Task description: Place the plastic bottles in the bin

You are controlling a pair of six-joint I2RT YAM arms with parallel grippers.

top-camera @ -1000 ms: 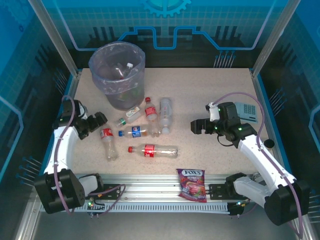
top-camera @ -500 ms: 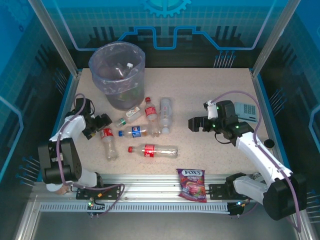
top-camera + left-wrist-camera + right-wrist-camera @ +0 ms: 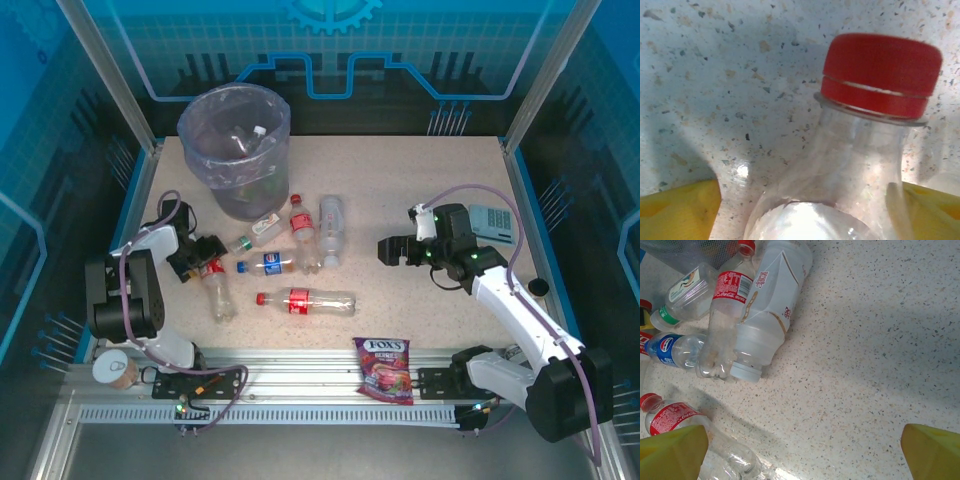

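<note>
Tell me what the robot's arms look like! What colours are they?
The left arm and the right arm are both made of white tube-like links with chunky black joints. A thin purple cable loops along each one. The left end effector and the right end effector are black, with bright yellow fingertips.

One clear plastic bottle (image 3: 855, 165) lies on the speckled surface (image 3: 730, 75), its red cap (image 3: 882, 75) pointing toward the upper right of the frame. The gripper (image 3: 805, 207) straddles the bottle's shoulder, jaws apart, with yellow fingertips (image 3: 677, 207) in the two lower corners. Bare surface separates the lower-left fingertip from the bottle. The lower-right fingertip sits at the bottle's edge; contact cannot be confirmed. Shadow covers the surface beside the neck.
</note>
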